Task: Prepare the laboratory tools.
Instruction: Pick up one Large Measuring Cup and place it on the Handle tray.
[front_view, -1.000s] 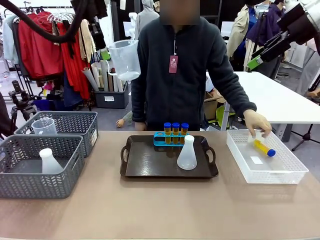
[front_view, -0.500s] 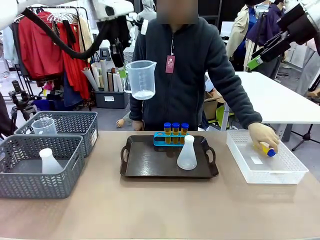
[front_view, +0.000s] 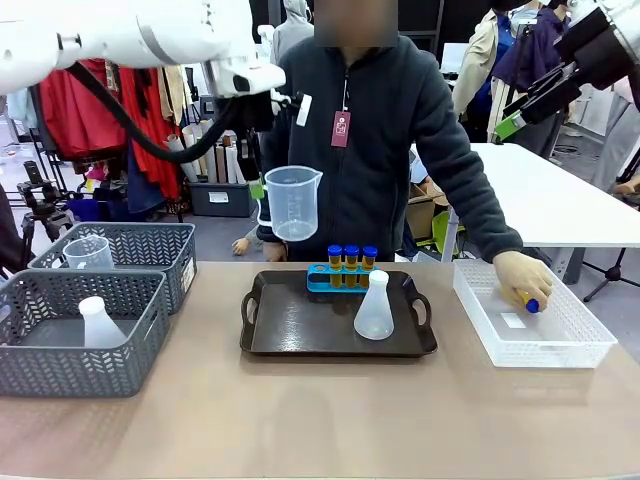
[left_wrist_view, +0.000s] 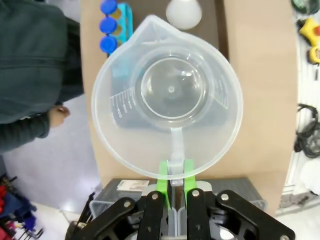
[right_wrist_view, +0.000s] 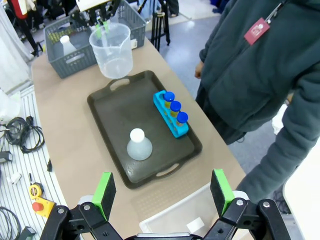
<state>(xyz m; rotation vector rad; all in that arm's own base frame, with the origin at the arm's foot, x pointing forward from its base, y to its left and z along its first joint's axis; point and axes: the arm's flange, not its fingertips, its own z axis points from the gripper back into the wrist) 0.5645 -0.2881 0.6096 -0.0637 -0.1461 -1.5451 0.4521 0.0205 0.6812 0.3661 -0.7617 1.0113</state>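
My left gripper (left_wrist_view: 172, 176) is shut on the handle of a clear measuring jug (left_wrist_view: 170, 95). It holds the jug (front_view: 292, 203) upright in the air above the back left of the dark tray (front_view: 300, 325). On the tray stand a translucent white conical flask (front_view: 374, 308) and a blue rack of amber tubes with blue caps (front_view: 351, 258). My right gripper (right_wrist_view: 163, 192) hangs open high over the table's right side, looking down on the tray (right_wrist_view: 115, 125) and flask (right_wrist_view: 138, 145). The person's hand (front_view: 522, 272) holds another amber tube (front_view: 527, 300) in the white basket (front_view: 560, 345).
Two grey mesh baskets stand at the left: the near one (front_view: 40, 365) holds a flask (front_view: 98, 322), the far one (front_view: 150, 240) a jug (front_view: 88, 252). The person stands right behind the tray. The table's front strip is bare.
My left arm has carried the jug down and to the right, from high at the back left to above the tray. The person's hand has closed over the tube in the white basket.
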